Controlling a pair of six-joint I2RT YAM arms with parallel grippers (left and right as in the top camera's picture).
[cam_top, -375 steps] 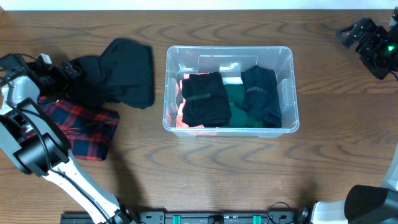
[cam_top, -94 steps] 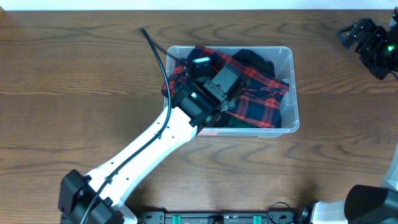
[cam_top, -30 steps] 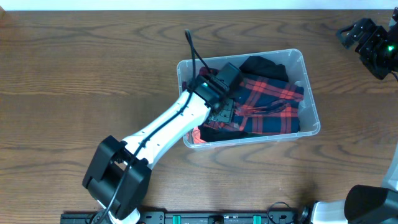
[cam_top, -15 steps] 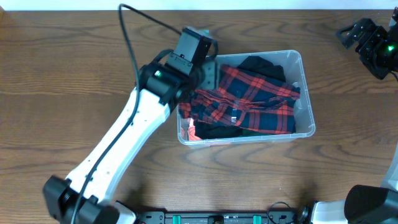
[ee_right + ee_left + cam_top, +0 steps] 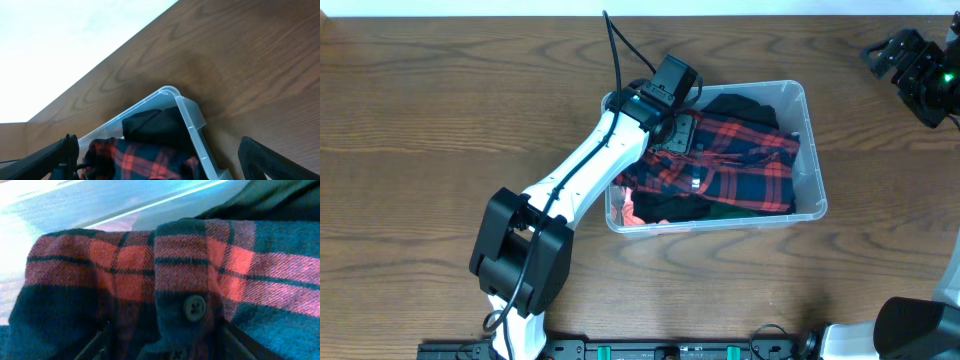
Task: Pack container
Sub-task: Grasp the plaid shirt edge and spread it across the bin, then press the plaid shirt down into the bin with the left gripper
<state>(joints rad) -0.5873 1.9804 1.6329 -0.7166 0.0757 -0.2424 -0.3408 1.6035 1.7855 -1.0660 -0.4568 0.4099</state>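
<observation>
So the container (image 5: pixel 813 150) sits on the table (image 5: pixel 440 120) a bit right of the middle, closer to the far edge than the near one, and slightly skewed against the table edges. It's pretty full: a red and navy plaid shirt (image 5: pixel 745 165) is spread over the top, with a black garment (image 5: pixel 745 108) at the far side and a bit of pink cloth (image 5: pixel 627 210) peeking out at the near-left corner.

The left gripper (image 5: pixel 678 133) is down inside the container's far-left corner, right on the shirt. From the left wrist view its fingers (image 5: pixel 95 344) are partly closed, with bunched plaid and a dark button (image 5: pixel 194 306) between them. The right gripper (image 5: pixel 157 143) is up by the table's far-right corner, well apart from the container, jaws spread and holding nothing.
</observation>
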